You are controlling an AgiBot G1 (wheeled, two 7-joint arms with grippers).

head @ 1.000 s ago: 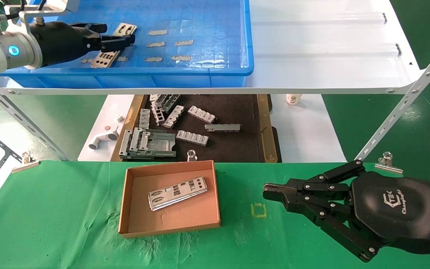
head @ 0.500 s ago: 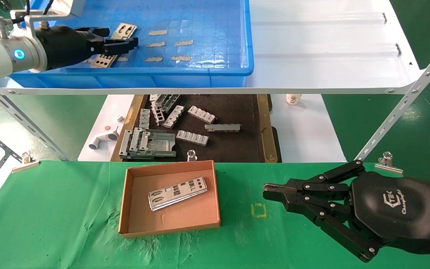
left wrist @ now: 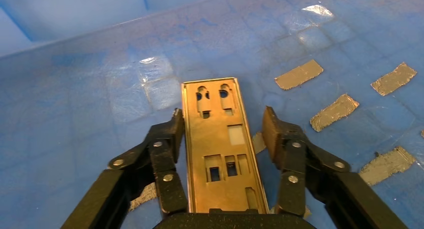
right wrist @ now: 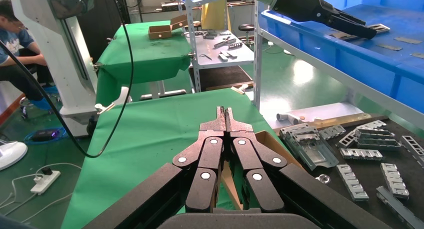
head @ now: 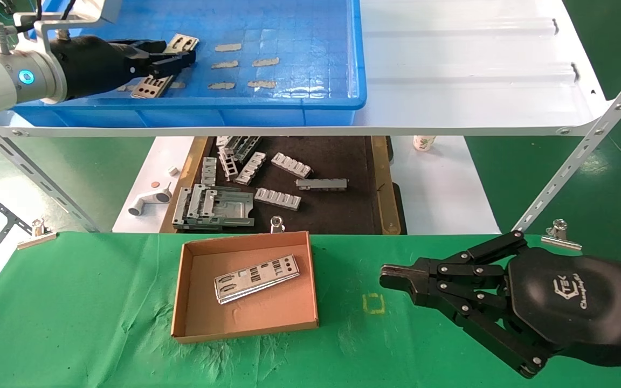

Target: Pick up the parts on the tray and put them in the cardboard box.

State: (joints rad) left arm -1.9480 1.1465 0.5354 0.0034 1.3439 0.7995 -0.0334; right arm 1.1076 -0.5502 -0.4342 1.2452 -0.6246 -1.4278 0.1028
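Left hand (head: pixel 173 56), upper left of frame, is straddling a part (left wrist: pixel 220 149) in the tray (head: pixel 299 102), fingers open. We are seeing it inching back since before; closing comes next.

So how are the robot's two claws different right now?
The left gripper reaches into the blue tray on the shelf, open, its fingers on either side of a silver strip lying on the tray floor. The right gripper is shut and empty, parked over the green cloth beside the cardboard box. Both are black, two-fingered linkage claws.
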